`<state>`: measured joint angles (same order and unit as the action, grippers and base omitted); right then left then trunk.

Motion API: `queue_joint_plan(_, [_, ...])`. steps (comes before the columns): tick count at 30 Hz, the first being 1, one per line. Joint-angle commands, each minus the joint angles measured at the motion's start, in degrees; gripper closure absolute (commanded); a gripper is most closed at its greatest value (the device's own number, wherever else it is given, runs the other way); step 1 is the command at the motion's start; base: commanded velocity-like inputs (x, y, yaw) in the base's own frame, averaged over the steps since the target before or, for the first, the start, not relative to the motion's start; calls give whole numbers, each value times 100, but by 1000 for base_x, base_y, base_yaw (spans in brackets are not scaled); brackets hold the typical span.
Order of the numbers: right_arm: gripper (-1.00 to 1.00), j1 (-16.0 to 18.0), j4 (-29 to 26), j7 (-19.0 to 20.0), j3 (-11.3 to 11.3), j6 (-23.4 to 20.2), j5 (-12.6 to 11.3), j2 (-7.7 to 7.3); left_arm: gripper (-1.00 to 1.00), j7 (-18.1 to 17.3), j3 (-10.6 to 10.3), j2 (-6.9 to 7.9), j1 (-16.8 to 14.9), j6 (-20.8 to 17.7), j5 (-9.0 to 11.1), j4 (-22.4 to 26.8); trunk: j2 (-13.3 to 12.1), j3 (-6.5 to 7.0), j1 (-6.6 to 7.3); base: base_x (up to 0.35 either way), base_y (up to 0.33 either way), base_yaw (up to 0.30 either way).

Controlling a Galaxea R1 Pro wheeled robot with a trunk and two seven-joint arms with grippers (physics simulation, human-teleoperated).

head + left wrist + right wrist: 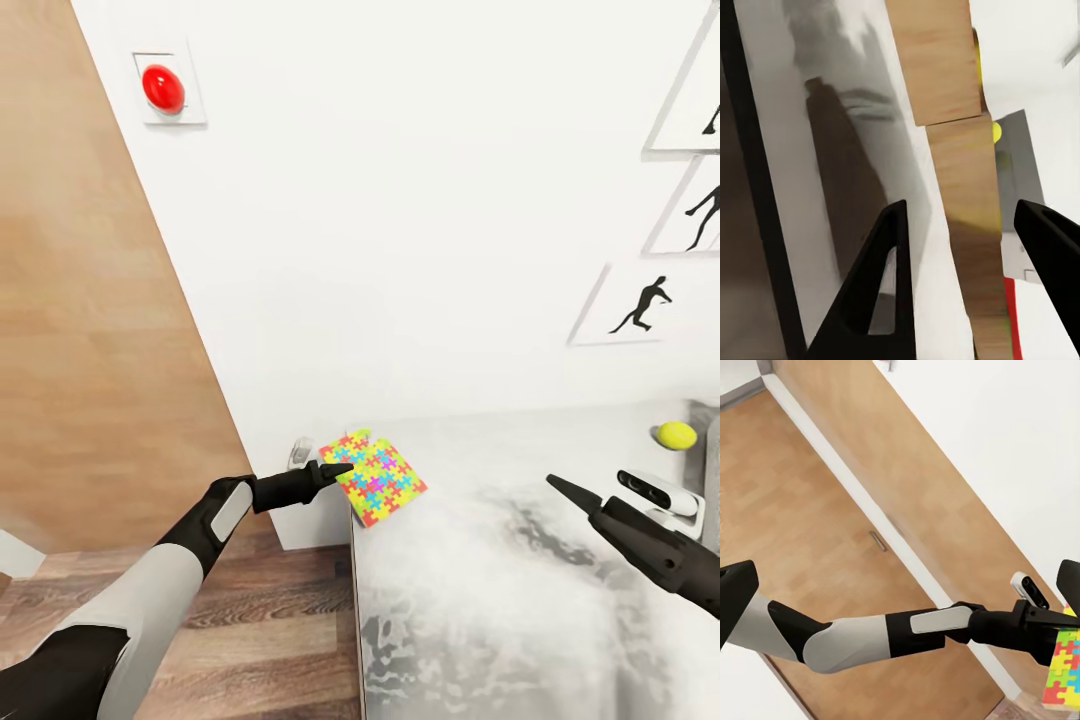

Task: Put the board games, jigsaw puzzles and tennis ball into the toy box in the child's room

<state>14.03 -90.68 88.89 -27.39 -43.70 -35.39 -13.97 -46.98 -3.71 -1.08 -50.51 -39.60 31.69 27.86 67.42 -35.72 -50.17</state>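
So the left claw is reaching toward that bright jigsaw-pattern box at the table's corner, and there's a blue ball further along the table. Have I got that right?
Nearly. The ball is yellow-green, not blue, as the head view shows. The rest stands: the left claw reaches toward the jigsaw-pattern box at the corner of the table, with the ball further along.

Your counter runs along the far wall, its left end just right of the middle. A puzzle box lies on the counter's far-left corner, jutting a little over the left edge. The ball sits on the counter at the far right, next to the wall, well apart from the puzzle box. Your left pincer is at the puzzle box's left edge, beyond the counter's end and above the floor. Your right pincer hangs over the counter's right half, nearer than the ball. Three pictures hang on the wall above the ball.
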Motion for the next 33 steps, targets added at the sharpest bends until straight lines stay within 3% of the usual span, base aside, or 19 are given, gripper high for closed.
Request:
queue_joint_plan(1, [-100,3,1,14,-1,-58,-4,1,100,5,-14,2,-3,-30,30,0,-39,14,23,0,0,0])
queue_joint_plan(8, [-100,3,6,-1,0,-67,5,30,100,5,-16,2,-3,-30,30,0,-319,139,176,0,0,0])
queue_joint_plan(28, [-100,3,6,-4,15,-77,14,35,100,-2,-15,11,-3,-30,30,0,-319,139,176,0,0,0])
queue_joint_plan(33, [-100,3,6,-4,15,-68,14,35,100,-232,-21,11,-3,-30,30,0,-359,157,198,0,0,0])
